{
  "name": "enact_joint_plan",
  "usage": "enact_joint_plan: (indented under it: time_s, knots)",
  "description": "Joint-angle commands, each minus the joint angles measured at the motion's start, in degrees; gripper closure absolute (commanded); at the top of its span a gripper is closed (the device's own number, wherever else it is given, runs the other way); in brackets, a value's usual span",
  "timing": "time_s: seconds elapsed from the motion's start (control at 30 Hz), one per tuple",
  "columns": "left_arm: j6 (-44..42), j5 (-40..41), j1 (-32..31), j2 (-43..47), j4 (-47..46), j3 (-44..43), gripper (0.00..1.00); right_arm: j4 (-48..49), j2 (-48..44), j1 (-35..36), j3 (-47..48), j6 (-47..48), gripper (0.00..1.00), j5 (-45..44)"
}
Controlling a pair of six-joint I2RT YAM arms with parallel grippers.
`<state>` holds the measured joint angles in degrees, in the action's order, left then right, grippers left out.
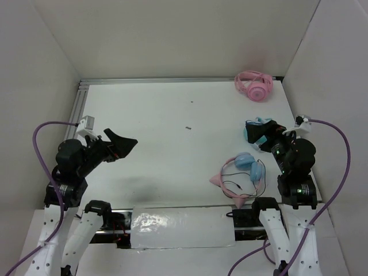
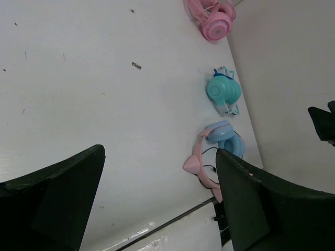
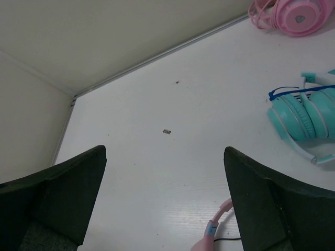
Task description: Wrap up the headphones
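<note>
The headphones [image 1: 244, 172], with a pink cat-eared band, light blue cups and a thin black cable, lie flat on the white table at the near right. In the left wrist view they [image 2: 217, 141] lie partly behind the right finger. In the right wrist view only a bit of their pink band [image 3: 214, 230] shows at the bottom edge. My left gripper [image 1: 123, 144] is open and empty above the table's left side, far from them. My right gripper [image 1: 269, 137] is open and empty, just behind the headphones and over the teal pair.
All-pink headphones [image 1: 254, 85] lie at the far right corner. Teal-blue headphones [image 1: 256, 129] lie by the right wall, partly under my right gripper. A small dark speck [image 1: 188, 127] sits mid-table. White walls enclose the table. A clear plastic sheet [image 1: 181, 227] lies at the near edge.
</note>
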<state>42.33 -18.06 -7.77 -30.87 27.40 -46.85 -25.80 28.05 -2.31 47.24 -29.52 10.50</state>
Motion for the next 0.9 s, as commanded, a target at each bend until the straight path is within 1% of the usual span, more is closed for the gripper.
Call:
enact_joint_plan:
  time_s: [0.0, 0.1, 0.17, 0.3, 0.4, 0.43, 0.47, 0.5, 0.53, 0.57, 0.6, 0.63, 0.67, 0.7, 0.73, 0.77, 0.8, 0.83, 0.87]
  knots:
    - [2.84, -1.09, -0.23, 2.74, -2.87, 0.7, 0.01, 2.25, -0.9, -0.16, 0.48, 1.13, 0.0, -0.83]
    - [2.32, -1.45, -0.14, 4.59, -4.54, 2.82, 0.01, -0.21, -1.42, -0.16, 2.15, -0.53, 0.0, -3.99]
    - [1.89, -1.44, -0.14, 4.77, -4.11, 2.56, 0.01, 0.49, -2.12, -0.16, 1.63, -1.15, 0.0, -3.56]
    - [0.66, -3.73, -0.23, 1.36, -2.18, -0.51, 0.01, 4.09, -4.14, -0.16, -1.01, -0.54, 0.0, 4.5]
    - [-0.66, -5.48, -0.14, -1.72, -0.94, -2.27, 0.01, 5.5, -4.06, -0.16, -2.24, 0.51, 0.0, 4.36]
    - [-1.36, -6.71, -0.23, -3.82, -1.64, -2.28, 0.01, 4.72, -3.62, -0.16, -2.59, 0.51, 0.0, 0.78]
    - [-2.59, -10.11, -0.23, -5.06, -2.52, -2.37, 0.01, 3.66, -2.84, -0.16, -2.33, 0.08, 0.0, -1.78]
    - [-3.38, -12.85, -0.31, -8.29, -5.31, -2.02, 0.01, 2.26, -1.44, -0.16, -1.46, -0.36, 0.0, -4.32]
    - [-4.61, -15.92, -0.49, -10.15, -6.38, -2.1, 0.01, -0.36, -0.38, -0.07, -0.84, -1.67, 0.0, -8.7]
    - [-5.14, -20.82, -1.1, -12.35, -7.87, -2.19, 0.01, -1.26, 1.72, -0.15, -0.23, -1.68, 0.0, -10.14]
    - [-5.41, -21.31, -4.07, -16.46, -9.1, -2.54, 0.01, -2.31, 2.87, -0.16, 1.26, -2.03, 0.0, -10.32]
    - [-5.93, -20.09, -6.62, -18.59, -10.51, -3.07, 0.01, -5.02, 3.93, -0.16, 2.05, -2.56, 0.0, -14.33]
    - [-6.11, -13.99, -9.52, -20.78, -10.78, -4.55, 0.01, -6.09, 5.94, -0.16, 2.76, -3.35, 0.0, -15.24]
    - [-6.12, -8.45, -17.98, -25.59, -10.35, -5.96, 0.01, -7.23, 6.83, -0.16, 3.98, -4.05, 0.0, -16.64]
    - [-6.2, -2.3, -23.29, -28.6, -8.43, -7.63, 0.01, -8.9, 7.45, -0.16, 4.43, -4.67, 0.0, -19.0]
    - [-6.46, 10.03, -33.61, -35.42, -7.11, -12.08, 0.01, -9.35, 8.15, -0.16, 4.44, -4.67, 0.0, -19.72]
    - [-6.99, 14.85, -37.8, -39.57, -5.27, -15.08, 0.01, -9.62, 8.07, -0.24, 4.17, -4.93, 0.0, -20.17]
    - [-7.86, 17.77, -41.33, -43.7, -1.16, -18.07, 0.01, -9.88, 8.07, -0.24, 3.91, -5.54, 0.0, -21.39]
    - [-8.48, 20.15, -45.45, -52.01, 0.97, -24.8, 0.01, -10.23, 7.2, -0.24, 3.39, -7.73, 0.0, -24.1]
